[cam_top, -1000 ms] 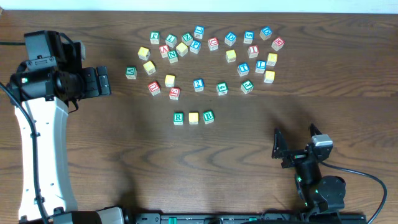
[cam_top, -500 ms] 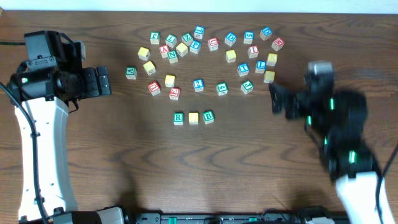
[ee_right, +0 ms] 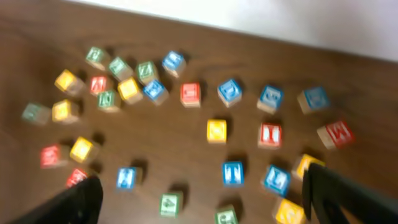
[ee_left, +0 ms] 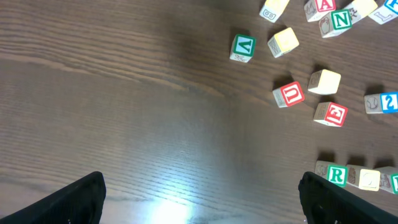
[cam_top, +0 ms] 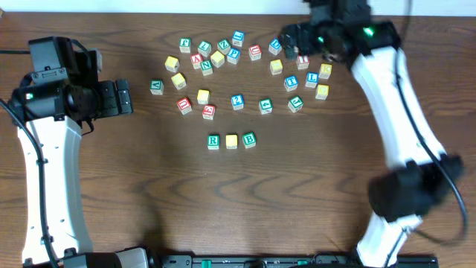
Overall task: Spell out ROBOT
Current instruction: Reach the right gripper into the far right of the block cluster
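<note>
A row of three blocks lies at mid-table: green R (cam_top: 213, 141), plain yellow (cam_top: 231, 141) and green B (cam_top: 249, 139). Many more letter blocks are scattered behind them, among them a blue T (cam_top: 291, 82). My right gripper (cam_top: 285, 43) hovers open and empty over the back of this scatter. Its blurred wrist view shows the blue T (ee_right: 233, 173) between the open fingers (ee_right: 205, 202). My left gripper (cam_top: 126, 97) is open and empty at the left. Its wrist view (ee_left: 199, 202) shows bare wood, with the R (ee_left: 336, 175) at the right edge.
Near the left gripper lie a green V block (ee_left: 242, 47), a red U block (ee_left: 288, 94) and a red E block (ee_left: 331, 114). The table's back edge (ee_right: 249, 28) meets a white surface just behind the scattered blocks.
My right arm has swung from the front right of the table up to the back, over the scattered blocks. The left arm and the blocks have not moved.
</note>
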Controlling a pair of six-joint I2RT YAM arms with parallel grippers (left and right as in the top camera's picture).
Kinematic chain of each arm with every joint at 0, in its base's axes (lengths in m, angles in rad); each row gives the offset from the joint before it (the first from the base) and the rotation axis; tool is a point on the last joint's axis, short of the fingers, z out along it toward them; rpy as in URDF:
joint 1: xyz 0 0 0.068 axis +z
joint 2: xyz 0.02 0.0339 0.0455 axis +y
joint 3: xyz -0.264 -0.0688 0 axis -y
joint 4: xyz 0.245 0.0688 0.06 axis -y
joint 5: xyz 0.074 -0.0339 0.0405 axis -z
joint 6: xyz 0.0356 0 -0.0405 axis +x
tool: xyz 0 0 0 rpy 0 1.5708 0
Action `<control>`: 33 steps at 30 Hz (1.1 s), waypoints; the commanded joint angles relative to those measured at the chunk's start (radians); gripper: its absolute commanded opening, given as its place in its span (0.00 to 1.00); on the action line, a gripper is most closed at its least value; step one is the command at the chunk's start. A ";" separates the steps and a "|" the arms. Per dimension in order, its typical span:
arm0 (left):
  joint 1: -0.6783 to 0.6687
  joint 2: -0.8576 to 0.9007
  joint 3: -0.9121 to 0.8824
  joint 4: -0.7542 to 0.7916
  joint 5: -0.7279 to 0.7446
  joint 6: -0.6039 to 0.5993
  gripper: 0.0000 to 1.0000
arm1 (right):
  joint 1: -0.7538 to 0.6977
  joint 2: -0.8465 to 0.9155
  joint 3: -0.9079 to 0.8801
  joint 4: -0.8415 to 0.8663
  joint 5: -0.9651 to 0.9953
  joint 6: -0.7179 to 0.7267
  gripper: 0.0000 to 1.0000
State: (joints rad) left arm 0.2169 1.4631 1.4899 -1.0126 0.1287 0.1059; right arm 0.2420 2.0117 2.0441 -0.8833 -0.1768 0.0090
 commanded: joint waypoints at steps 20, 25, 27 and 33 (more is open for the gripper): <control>0.003 -0.004 0.024 0.000 0.002 0.010 0.98 | 0.105 0.481 0.139 0.142 0.270 0.043 0.73; 0.003 -0.004 0.024 0.000 0.002 0.010 0.98 | 0.125 0.512 0.138 0.184 0.372 0.089 0.69; 0.003 -0.004 0.024 0.000 0.002 0.010 0.98 | 0.124 0.513 0.138 0.198 0.373 0.107 0.66; 0.003 -0.004 0.024 0.000 0.002 0.010 0.98 | 0.117 0.522 0.138 0.221 0.359 0.162 0.61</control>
State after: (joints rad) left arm 0.2169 1.4631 1.4899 -1.0130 0.1291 0.1059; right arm 0.3683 2.5225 2.1601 -0.6662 0.1604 0.1226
